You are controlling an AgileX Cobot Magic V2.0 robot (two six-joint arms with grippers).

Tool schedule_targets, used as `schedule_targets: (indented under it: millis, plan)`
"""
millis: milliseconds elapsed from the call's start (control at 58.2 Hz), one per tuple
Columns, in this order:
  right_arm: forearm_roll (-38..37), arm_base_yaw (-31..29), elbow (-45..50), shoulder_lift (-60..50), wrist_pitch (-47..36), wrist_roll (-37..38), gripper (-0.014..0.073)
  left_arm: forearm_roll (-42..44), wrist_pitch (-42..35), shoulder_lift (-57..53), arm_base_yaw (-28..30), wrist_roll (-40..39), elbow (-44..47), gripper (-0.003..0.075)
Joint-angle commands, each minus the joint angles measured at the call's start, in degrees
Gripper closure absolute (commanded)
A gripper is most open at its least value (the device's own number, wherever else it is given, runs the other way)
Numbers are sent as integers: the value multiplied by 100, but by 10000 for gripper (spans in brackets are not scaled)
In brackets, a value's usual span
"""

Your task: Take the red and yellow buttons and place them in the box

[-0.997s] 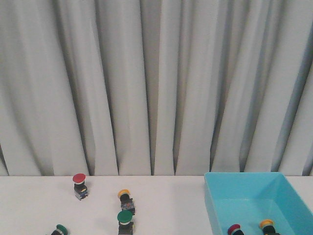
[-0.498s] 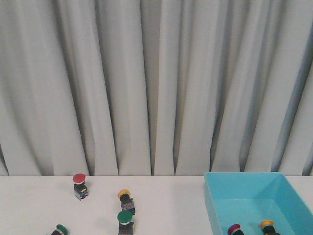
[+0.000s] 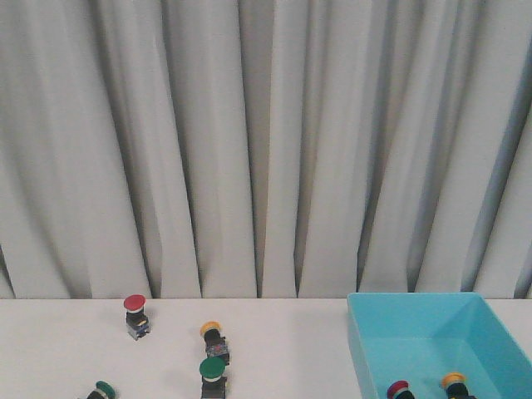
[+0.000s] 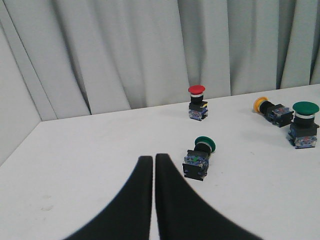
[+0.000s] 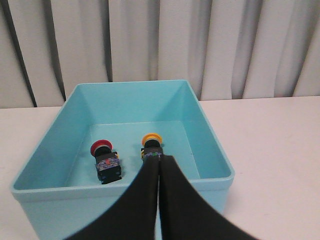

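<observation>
On the white table a red button (image 3: 134, 314) (image 4: 196, 102) stands upright, and a yellow button (image 3: 214, 337) (image 4: 272, 111) lies on its side near it. The turquoise box (image 3: 432, 332) (image 5: 55, 145) sits at the right. Inside it, a second red button (image 5: 106, 161) (image 3: 399, 389) and a second yellow button (image 5: 151, 145) (image 3: 454, 382) rest on the floor. My left gripper (image 4: 152, 159) is shut and empty, well above the table, short of the buttons. The right gripper (image 5: 160, 161) is shut and empty above the box's near wall. Neither gripper shows in the front view.
Two green-capped buttons share the table's left half: one upright (image 3: 212, 376) (image 4: 304, 125) and one on its side (image 3: 101, 391) (image 4: 200, 157). A grey curtain hangs behind the table's far edge.
</observation>
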Motion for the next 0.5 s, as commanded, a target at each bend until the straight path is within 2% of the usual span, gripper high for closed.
schedule_targets:
  millis: [0, 481]
  plan:
    - [-34, -8, 84, -97, -404, 28, 603, -24, -408, -81, 12, -11, 56, 726]
    - [0, -8, 84, -97, -411, 28, 603, -24, -408, -81, 12, -11, 56, 726]
